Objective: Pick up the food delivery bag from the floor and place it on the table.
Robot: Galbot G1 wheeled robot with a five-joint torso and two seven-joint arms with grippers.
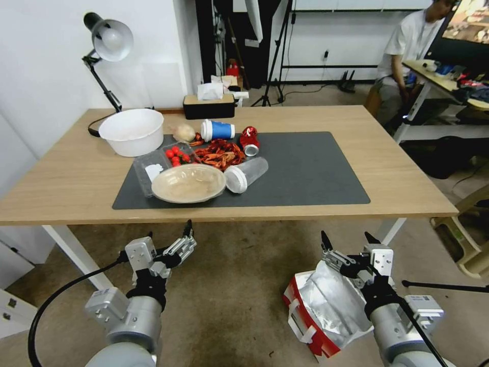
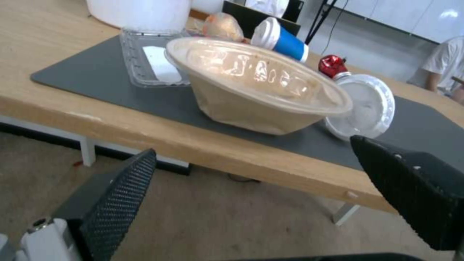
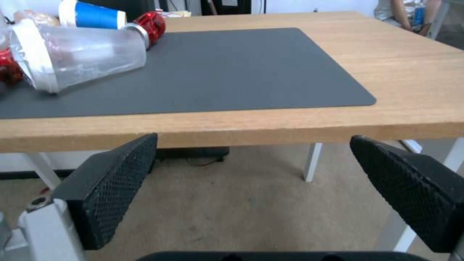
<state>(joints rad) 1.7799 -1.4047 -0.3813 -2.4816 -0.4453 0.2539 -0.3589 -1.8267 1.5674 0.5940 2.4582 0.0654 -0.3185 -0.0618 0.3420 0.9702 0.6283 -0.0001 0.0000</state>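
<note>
Your right hand [image 1: 350,238] hangs wide open above the red-and-white, foil-lined paper delivery bag [image 1: 318,311] on the stained floor [image 1: 239,285], so drop to a white strap handle [image 1: 297,323] before lifting it toward the light-wood counter [image 1: 402,173].

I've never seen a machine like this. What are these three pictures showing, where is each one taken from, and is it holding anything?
It is a wheeled robot with two arms. The wide picture comes from a camera on its head, looking down. The other two come from cameras on its wrists, so each shows that arm's own black fingers up close.

The left gripper and the right gripper both hang open in front of the table, holding nothing. On the dark mat lie a lidded bowl, a clear cup, a blue cup and other food clutter. The food delivery bag stands on the floor under the right arm, not yet picked up.
</note>
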